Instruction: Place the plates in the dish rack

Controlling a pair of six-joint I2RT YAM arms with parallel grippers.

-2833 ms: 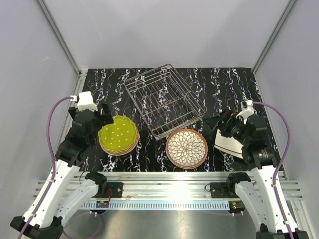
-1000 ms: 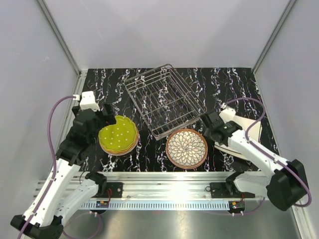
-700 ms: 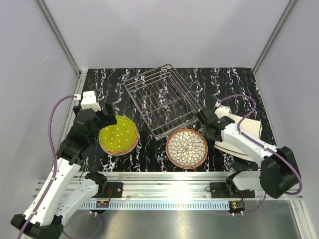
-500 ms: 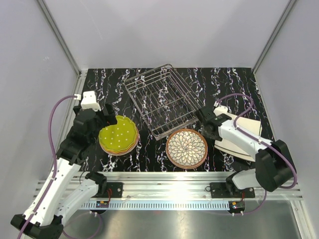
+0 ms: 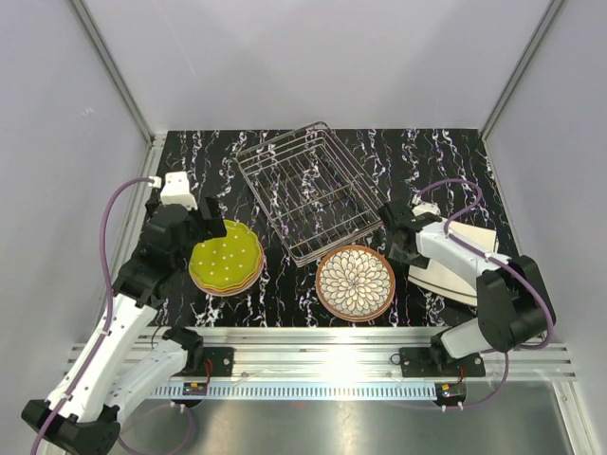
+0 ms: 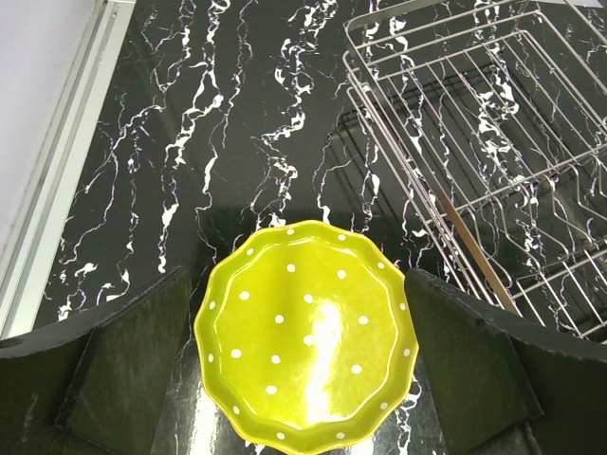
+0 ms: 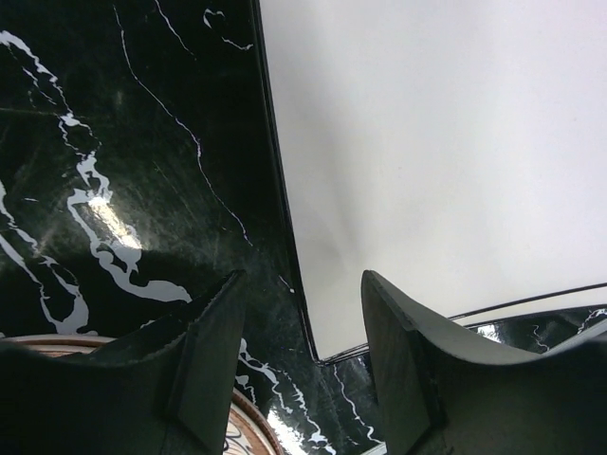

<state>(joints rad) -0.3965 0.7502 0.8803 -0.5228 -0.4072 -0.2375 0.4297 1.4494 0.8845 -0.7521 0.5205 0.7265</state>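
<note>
The likeliest slip is on the right side of the bench point(image 5: 199, 161). The jaws of the right gripper point(image 7: 302, 277) stand about half open and straddle the left edge of the top white plate point(image 7: 427, 142), close to one of its corners. Neither pad visibly touches it, so nothing is held. The plate lies low on the white stack point(image 5: 460, 261). If the lower jaw misses the underside of the rim, closing would catch nothing or shove the plate to the right. A bite so near a corner could also let the glossy plate swing or slip out once it is lifted. The petal-patterned plate point(image 5: 356, 282) sits just beside, its brown rim showing at the bottom of the right wrist view, and a low sweep could knock it.

On the left, the jaws of the left gripper point(image 6: 295, 277) are as wide open as they go and empty. They hang over the lime-green plate point(image 6: 308, 332), one on each side of it. That plate tops a stack, with orange showing beneath its near edge. A grip taken too deep could catch two rims together or drag the stack, and the scalloped edge gives the pads an uneven seat.

The dish rack point(image 5: 313, 190) stands at the far middle of the bench, apart from both stacks, with no plate in it. A plate brought in tilted could snag its thin wires and push it along.
</note>
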